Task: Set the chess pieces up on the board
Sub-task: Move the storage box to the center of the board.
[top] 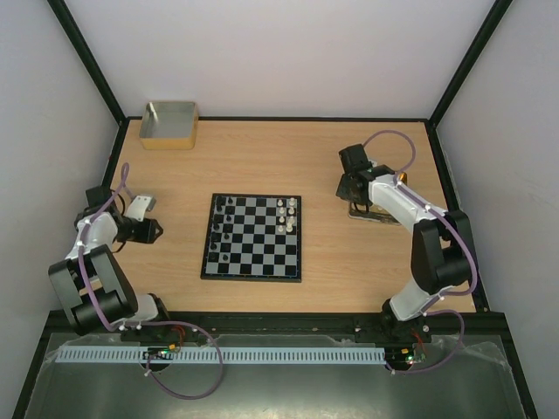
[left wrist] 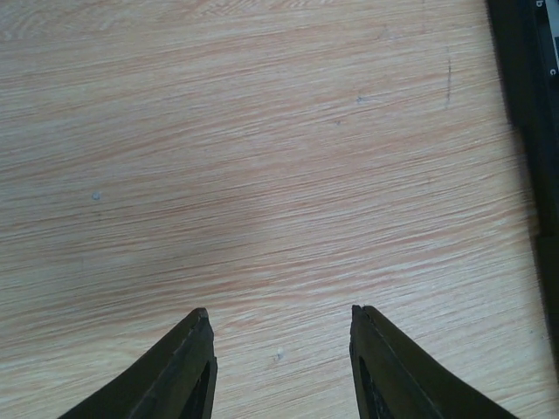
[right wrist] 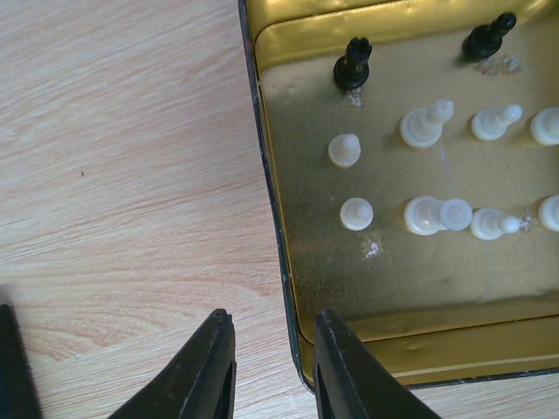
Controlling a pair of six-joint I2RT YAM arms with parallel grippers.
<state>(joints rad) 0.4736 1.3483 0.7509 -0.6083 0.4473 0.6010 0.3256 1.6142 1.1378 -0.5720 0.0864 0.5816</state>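
The board (top: pixel 251 237) lies flat mid-table. Black chess pieces (top: pixel 220 229) stand along its left columns and white ones (top: pixel 285 214) at its upper right. More chess pieces stand in the gold tin (right wrist: pixel 297 148): two black (right wrist: pixel 352 63) at the top and several white (right wrist: pixel 425 125) below them. My right gripper (right wrist: pixel 273 314) (top: pixel 351 185) hangs open at the tin's near left corner, with the rim showing between its fingers and nothing held. My left gripper (left wrist: pixel 279 310) (top: pixel 154 230) is open over bare wood, left of the board.
A grey box with a tan rim (top: pixel 169 125) sits at the back left. The gold tin (top: pixel 371 212) lies right of the board under the right arm. Black frame posts and pale walls bound the table (top: pixel 262 166).
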